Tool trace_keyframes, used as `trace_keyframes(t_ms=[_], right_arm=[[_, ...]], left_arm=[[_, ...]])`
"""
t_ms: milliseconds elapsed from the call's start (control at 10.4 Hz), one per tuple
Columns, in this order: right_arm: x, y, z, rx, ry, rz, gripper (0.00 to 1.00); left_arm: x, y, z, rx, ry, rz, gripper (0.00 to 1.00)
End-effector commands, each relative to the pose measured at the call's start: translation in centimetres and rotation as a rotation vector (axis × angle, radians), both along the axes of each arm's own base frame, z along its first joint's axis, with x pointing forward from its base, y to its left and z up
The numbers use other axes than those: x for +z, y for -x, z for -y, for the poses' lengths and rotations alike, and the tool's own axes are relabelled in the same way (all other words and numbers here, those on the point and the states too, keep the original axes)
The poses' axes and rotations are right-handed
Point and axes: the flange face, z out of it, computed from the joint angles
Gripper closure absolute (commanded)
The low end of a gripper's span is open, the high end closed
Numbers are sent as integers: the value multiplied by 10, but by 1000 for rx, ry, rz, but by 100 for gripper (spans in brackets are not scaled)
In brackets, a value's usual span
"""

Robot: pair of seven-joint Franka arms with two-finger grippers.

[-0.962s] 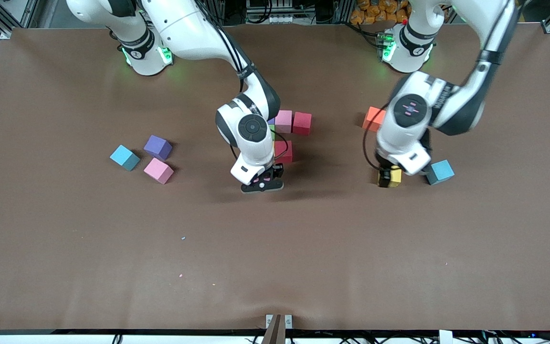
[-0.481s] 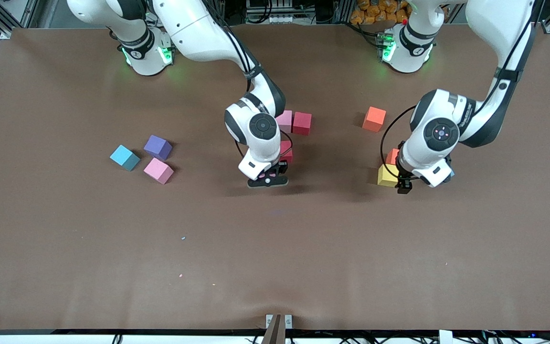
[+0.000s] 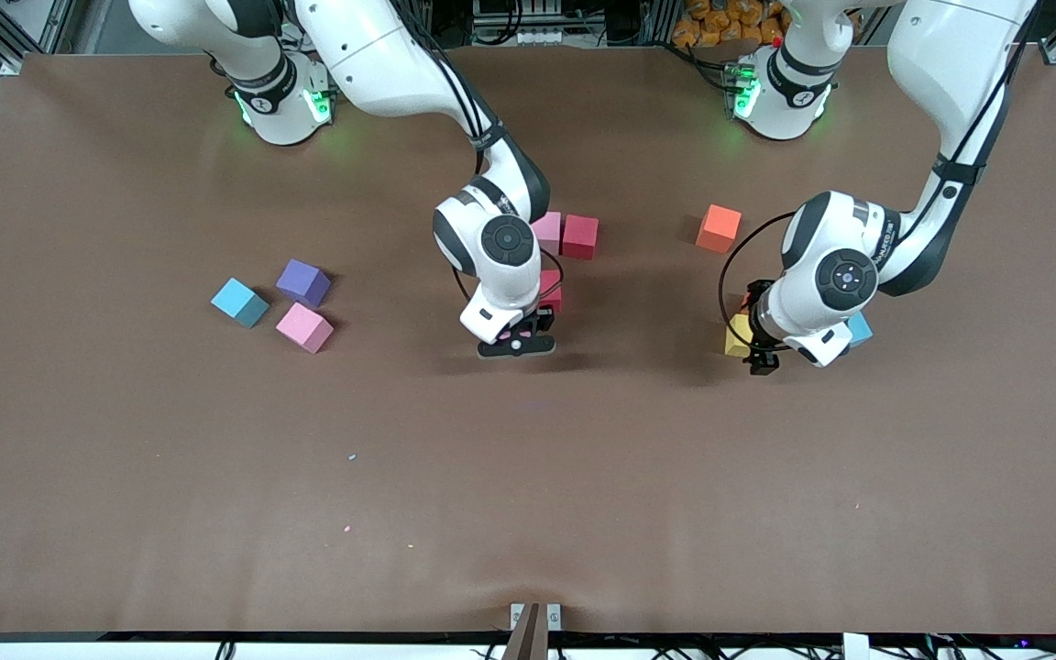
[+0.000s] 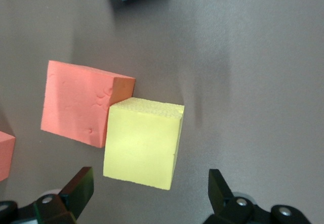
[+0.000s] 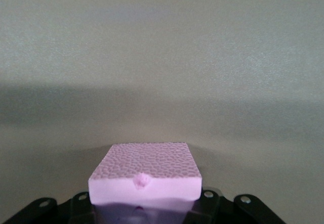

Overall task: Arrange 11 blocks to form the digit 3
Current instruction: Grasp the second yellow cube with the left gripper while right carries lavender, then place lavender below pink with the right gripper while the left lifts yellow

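Even overhead light is falling on the brown table [image 3: 125, 458], and the arms are casting soft, diffuse shadows on it. Green glows are showing at both bases. The right wrist view is looking washed out and greyish, with a dark shadow band crossing the tabletop ahead of the jaws.

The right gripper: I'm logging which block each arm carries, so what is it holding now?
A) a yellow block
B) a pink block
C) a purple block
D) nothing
B: the right wrist view shows a pink block clamped in the right gripper, which hangs over the table near the red block; the yellow block lies free under the open left gripper.
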Motion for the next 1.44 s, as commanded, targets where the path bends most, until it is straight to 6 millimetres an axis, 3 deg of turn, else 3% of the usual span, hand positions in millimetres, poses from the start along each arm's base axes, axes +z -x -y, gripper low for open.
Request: trace_keyframes(t_ms=[0,1250,1346], right_arm=[[-17,17,-1,-9,29,-26,78],[-18,22,8,-31,66,-66,73],[-18,21,8,-31,67,-64,59]], left_arm=[[-12,9,2,-5,23,6,0],[-39,24,-4,-79,-31,-23,0],[-39,24,-5,-82,-34,-22,0]])
